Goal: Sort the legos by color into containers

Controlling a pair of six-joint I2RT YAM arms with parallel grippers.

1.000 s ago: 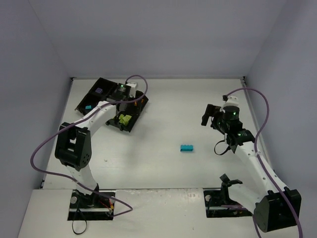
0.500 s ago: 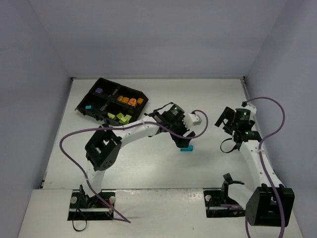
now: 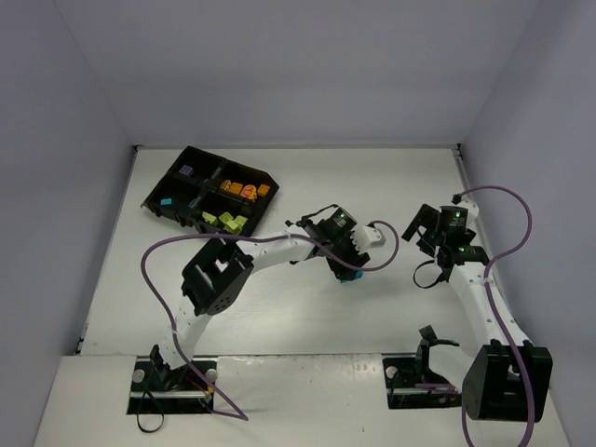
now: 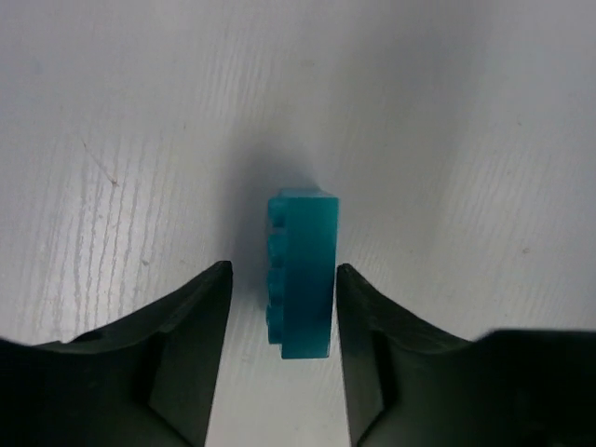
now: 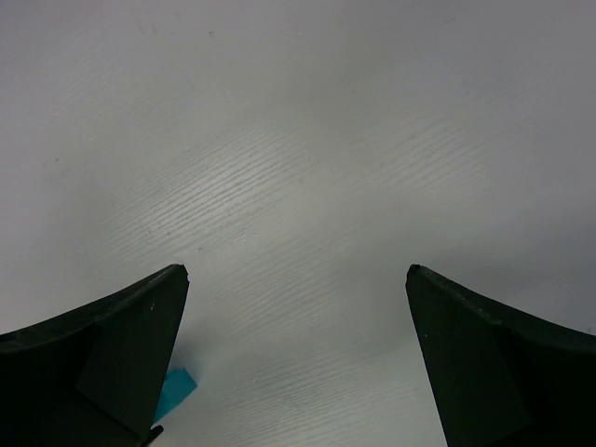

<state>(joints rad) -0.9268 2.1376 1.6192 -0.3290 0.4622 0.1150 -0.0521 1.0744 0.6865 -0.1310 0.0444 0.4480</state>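
Note:
A teal lego [image 4: 303,270] lies on its side on the white table, between the fingers of my left gripper [image 4: 283,267]. The jaws stand close on either side of it, with a wider gap on the left and a thin one on the right. From above, the left gripper [image 3: 346,270] covers nearly all of that lego [image 3: 349,277]. My right gripper [image 3: 422,225] hovers wide open to the right, holding nothing [image 5: 296,270]; the teal lego [image 5: 175,391] peeks in at its lower left. The containers are the compartments of a black tray [image 3: 201,152] at the back left.
In the tray lie a purple brick [image 3: 186,171], a teal brick [image 3: 166,200], orange bricks [image 3: 242,191] and yellow-green bricks [image 3: 226,222]. Purple cables loop from both arms. Grey walls close the table on three sides.
My left arm swung from the tray over to the teal lego, came down on it, and its jaws have narrowed round it. The right gripper drew back a little to the right.

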